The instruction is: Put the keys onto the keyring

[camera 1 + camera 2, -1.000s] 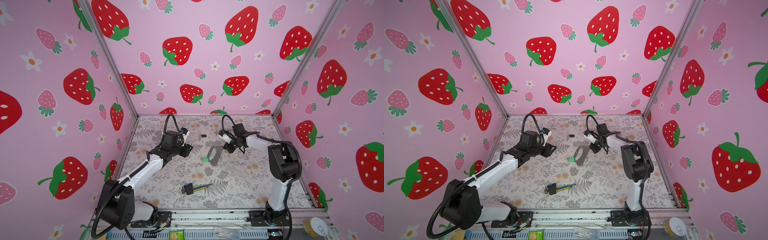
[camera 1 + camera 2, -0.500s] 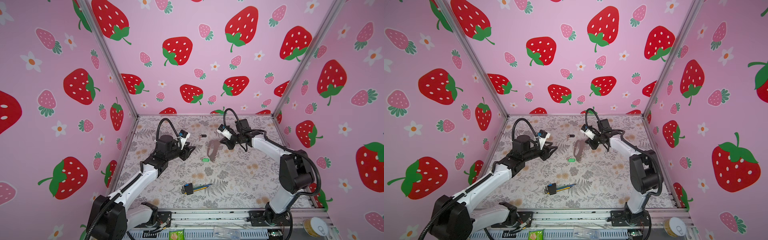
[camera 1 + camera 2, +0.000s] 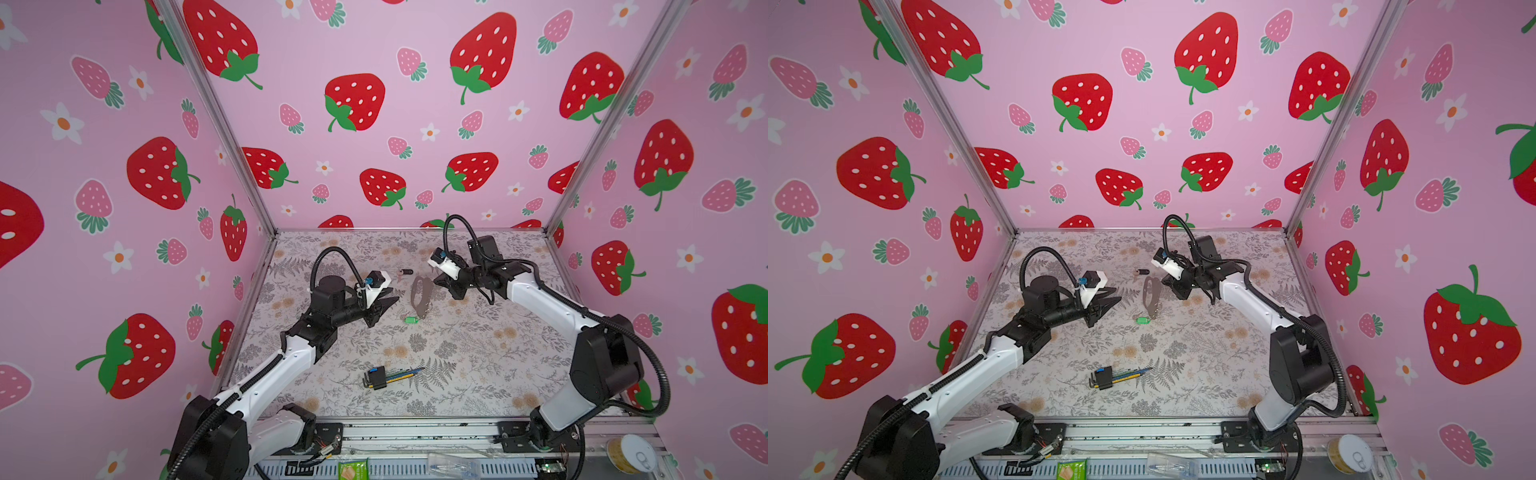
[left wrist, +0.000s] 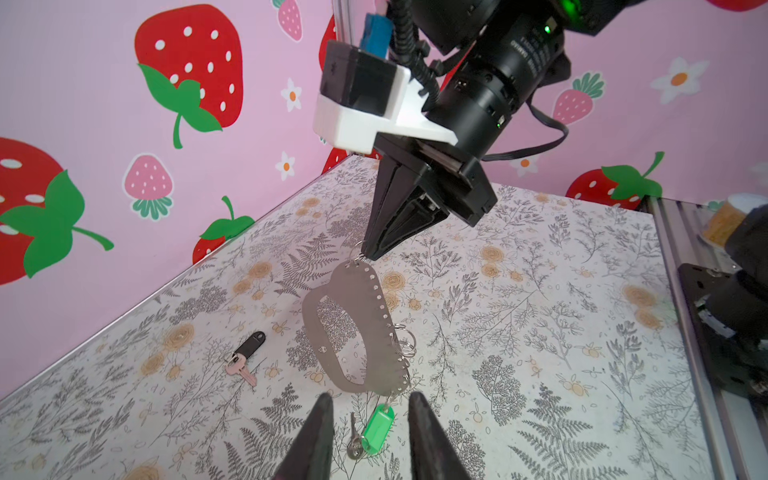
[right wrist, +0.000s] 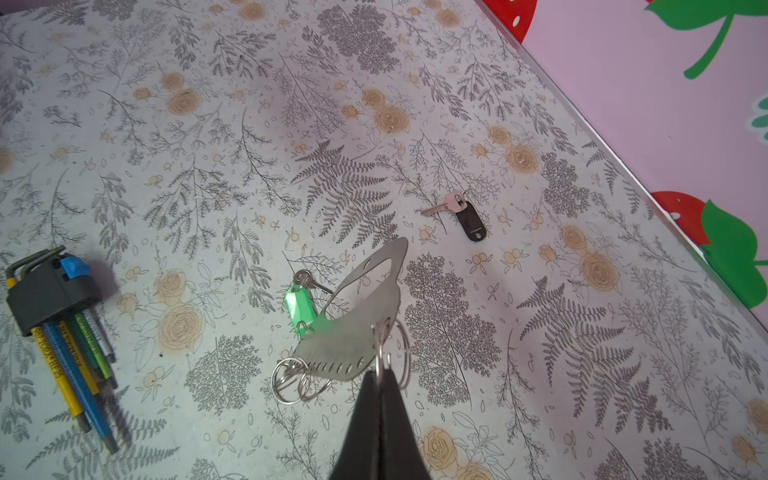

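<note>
Jaws apart, the left gripper (image 4: 370, 401) points at the green-tagged key (image 4: 376, 428) just to its right, at the near end of the keyring (image 4: 372, 332), whose long axis runs away to the far end pinched by the right gripper (image 4: 368, 251), the black-tagged key (image 4: 245, 353) lying loose beyond.

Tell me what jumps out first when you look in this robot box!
Giant red strawberries cover the pink walls all around. In the middle of the flowery table, the right gripper pinches a ring of the brown keyring, holding it up with the green-tagged key lying loose on the table below. The black-tagged key lies alone nearer the back wall.
</note>
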`<state>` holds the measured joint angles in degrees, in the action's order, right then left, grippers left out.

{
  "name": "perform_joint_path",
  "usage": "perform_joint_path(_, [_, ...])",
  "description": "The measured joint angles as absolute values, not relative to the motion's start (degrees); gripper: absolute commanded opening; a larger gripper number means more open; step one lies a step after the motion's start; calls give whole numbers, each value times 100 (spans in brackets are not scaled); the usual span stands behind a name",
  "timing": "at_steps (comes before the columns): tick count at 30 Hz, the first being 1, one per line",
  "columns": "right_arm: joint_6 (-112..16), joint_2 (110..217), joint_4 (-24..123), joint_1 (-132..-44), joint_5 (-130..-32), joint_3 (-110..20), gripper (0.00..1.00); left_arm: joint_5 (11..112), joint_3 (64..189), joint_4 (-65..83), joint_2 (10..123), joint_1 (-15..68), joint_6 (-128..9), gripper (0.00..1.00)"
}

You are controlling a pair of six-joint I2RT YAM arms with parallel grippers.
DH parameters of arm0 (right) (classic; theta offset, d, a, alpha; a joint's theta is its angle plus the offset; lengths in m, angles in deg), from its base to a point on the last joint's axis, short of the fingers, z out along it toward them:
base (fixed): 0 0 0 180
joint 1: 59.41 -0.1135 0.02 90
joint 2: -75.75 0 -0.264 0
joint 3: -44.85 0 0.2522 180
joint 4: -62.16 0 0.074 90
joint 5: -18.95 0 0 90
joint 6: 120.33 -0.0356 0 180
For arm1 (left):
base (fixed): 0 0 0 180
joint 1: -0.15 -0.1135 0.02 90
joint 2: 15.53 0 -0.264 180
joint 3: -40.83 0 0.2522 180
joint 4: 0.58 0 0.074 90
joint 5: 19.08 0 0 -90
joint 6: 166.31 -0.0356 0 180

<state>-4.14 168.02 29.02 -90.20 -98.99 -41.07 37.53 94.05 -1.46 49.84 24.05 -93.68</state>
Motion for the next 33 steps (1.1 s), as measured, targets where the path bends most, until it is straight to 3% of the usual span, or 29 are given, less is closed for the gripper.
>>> perform_joint_path(10, [-158,15845,3547,-9184,-10312,-3143,1,3650,9895,-30,5318,2743,-10373,26])
perform_joint_path(22, [181,15676,3567,-9621,-10233,-2894,1,4004,10050,40,5644,3325,-11366,22])
perform_joint_path(33, [323,15414,3980,-9719,-10352,-2518,2,4048,10048,58,5644,3327,-11440,19])
